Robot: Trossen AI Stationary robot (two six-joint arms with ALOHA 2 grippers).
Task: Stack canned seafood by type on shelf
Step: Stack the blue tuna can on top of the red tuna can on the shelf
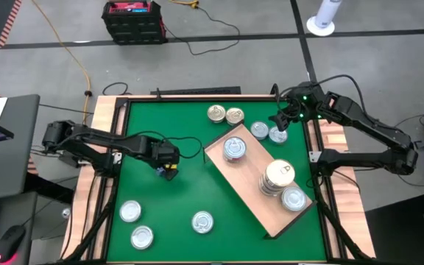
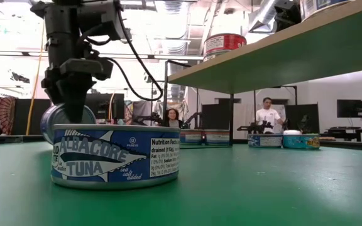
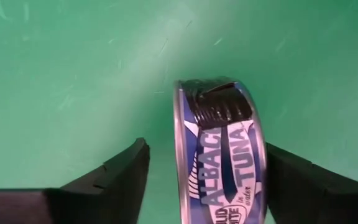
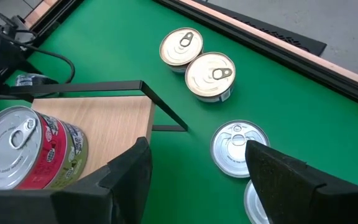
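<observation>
The shelf (image 1: 252, 184), a light-wood board on a thin black frame, lies slantwise at the mat's right. On it are one tin (image 1: 234, 149), a stack of tins (image 1: 278, 177) and another tin (image 1: 294, 199). More tins lie flat on the green mat: two gold-lidded (image 4: 181, 46) (image 4: 210, 74), two silver (image 1: 259, 130) (image 1: 277, 135), and three near the front left (image 1: 130, 211) (image 1: 142, 237) (image 1: 202, 221). My left gripper (image 3: 207, 180) points down, open, around a blue-labelled tuna tin (image 3: 222, 162) standing on its rim. My right gripper (image 4: 197, 180) hangs open above the two silver tins just beyond the shelf's far end. My left gripper comes from above with its fingers on either side of the tuna tin, which is up on its rim on the mat. One flat face lies right beside one finger (image 3: 297, 183); I cannot tell whether they touch. A gap shows between the other finger (image 3: 120, 174) and the tin.
A wood-slat rim (image 1: 105, 125) borders the mat. In the low view a blue tuna tin (image 2: 115, 157) stands close in front, and the shelf's underside (image 2: 281, 63) spans the upper right. People sit in the room beyond the table.
</observation>
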